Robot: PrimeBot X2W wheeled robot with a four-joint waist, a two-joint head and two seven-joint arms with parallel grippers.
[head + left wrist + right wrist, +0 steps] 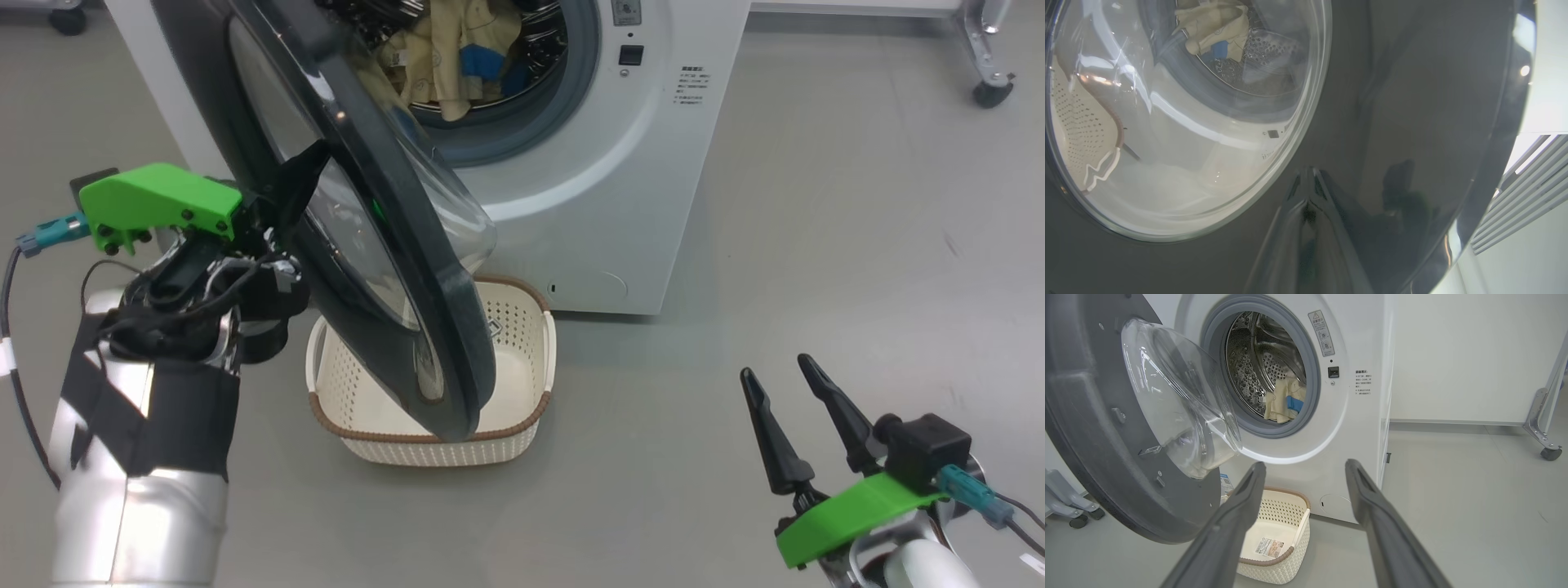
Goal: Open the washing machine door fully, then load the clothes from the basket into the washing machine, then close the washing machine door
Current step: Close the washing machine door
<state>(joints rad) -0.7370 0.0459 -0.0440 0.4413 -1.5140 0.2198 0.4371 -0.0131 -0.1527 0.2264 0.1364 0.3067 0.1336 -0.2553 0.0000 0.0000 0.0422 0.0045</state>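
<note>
touching glossy round door [457,327], left hand [1308,212], soft clothes [445,49] in perforated drum [1253,367]

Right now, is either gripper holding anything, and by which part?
Nothing is gripped. The left gripper, fingertips closed, touches the washing machine door on its outer face; the right gripper is open, empty.

Angled door [384,237] partly before drum opening [1265,367]

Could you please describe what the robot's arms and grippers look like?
The right gripper has two long, tapering dark fingers on a bright green housing, with a teal connector feeding a black cable. The left gripper carries the same green housing and teal connector. Its forearm is silver, wrapped in black strapping.
</note>
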